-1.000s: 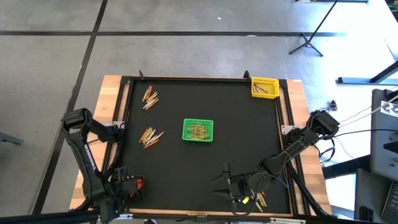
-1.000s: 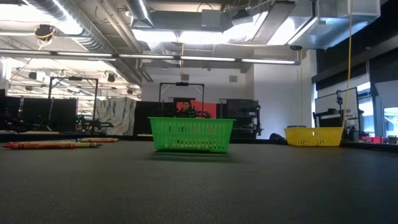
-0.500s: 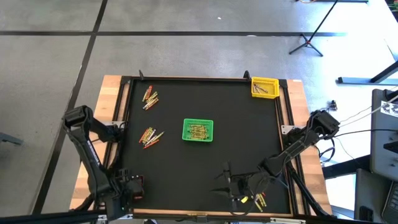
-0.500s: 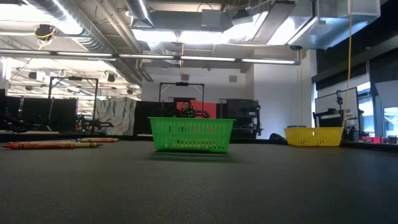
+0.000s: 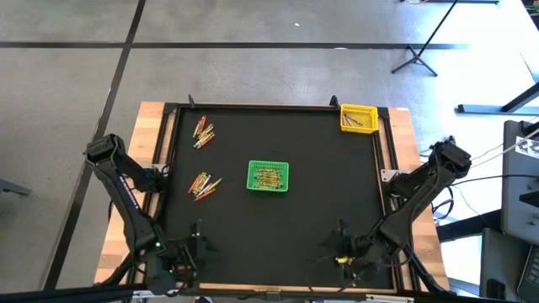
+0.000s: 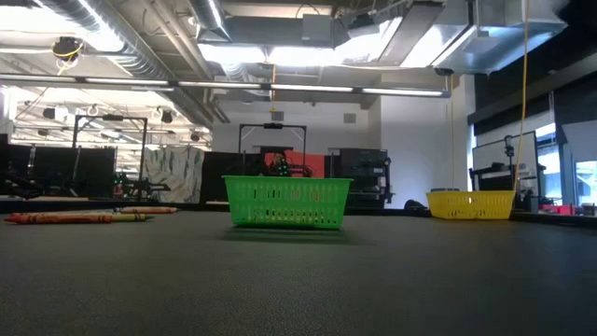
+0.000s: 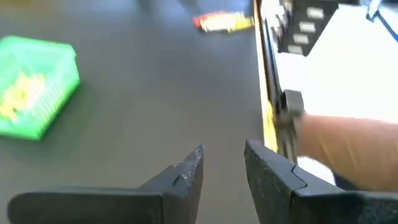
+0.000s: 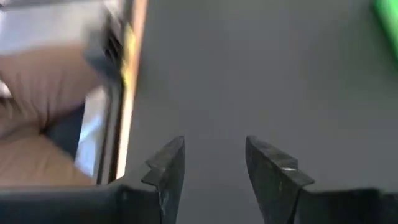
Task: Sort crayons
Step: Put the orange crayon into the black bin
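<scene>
Loose crayons lie on the black mat in two heaps at the left: one toward the far side, one nearer the middle. More crayons lie in the green basket at the centre, and the yellow basket stands in the far right corner. A few crayons show under my right arm at the near right. My left gripper hovers open near the near left corner, with nothing between its fingers. My right gripper is open too, over the near right mat.
A raised frame borders the mat, with a wooden rim outside it. The low view shows the green basket, the yellow basket and crayons lying flat at the left. The mat's middle strip lies bare.
My left gripper has risen from the near left corner and swung a little toward the table's middle, tipping up. My right gripper has moved toward the right edge, still pointing left; its arm now covers most of the near-right crayons.
</scene>
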Robot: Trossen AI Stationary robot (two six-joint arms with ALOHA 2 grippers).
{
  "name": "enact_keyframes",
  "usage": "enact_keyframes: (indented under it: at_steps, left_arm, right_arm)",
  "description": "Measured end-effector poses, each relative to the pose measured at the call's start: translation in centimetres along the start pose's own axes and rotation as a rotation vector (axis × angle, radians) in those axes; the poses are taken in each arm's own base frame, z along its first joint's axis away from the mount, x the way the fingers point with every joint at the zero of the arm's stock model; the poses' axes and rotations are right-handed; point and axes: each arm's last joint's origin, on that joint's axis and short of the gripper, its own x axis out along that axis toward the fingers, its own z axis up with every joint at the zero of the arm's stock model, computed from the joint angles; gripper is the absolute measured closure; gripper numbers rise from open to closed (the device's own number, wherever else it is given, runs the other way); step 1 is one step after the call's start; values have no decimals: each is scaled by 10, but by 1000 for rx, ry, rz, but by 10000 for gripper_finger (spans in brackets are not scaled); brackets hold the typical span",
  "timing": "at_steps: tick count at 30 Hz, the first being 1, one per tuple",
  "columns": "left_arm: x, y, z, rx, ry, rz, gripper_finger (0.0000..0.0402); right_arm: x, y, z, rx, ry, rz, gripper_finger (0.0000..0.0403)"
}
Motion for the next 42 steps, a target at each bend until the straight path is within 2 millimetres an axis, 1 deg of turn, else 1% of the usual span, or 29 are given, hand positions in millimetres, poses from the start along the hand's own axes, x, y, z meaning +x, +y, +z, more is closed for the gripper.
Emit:
enact_keyframes:
  at_steps: [3,6,9,11,14,17,20,25,32,38,40,42]
  left_arm:
    - [5,1,9,37,-87,45,299]
    - [12,3,12,72,-130,101,299]
    - [19,5,12,93,-142,146,299]
    - [26,6,10,98,-137,165,299]
    - [36,5,7,103,-134,186,299]
    - [47,2,3,121,-138,194,299]
    - [59,-1,0,142,-149,205,299]
    - [69,-4,-6,158,-158,218,299]
    - [71,-5,-7,161,-162,226,299]
    - [71,-5,-7,160,-162,226,299]
    - [71,-5,-7,160,-163,226,299]
    - [71,-5,-7,159,-163,225,299]
  right_arm:
    - [-2,-5,-18,156,181,-51,235]
    - [-6,-10,-32,284,304,-142,235]
    - [-8,-15,-40,394,385,-225,235]
    - [-7,-15,-46,432,433,-261,235]
    - [2,-12,-52,471,458,-256,235]
    - [11,-13,-59,473,495,-271,235]
    - [16,-14,-61,471,502,-294,235]
    - [25,-16,-64,470,520,-326,235]
    - [32,-22,-66,459,528,-382,235]
    - [40,-20,-71,439,543,-391,235]
    - [41,-21,-71,434,550,-404,239]
    - [41,-21,-72,431,557,-412,251]
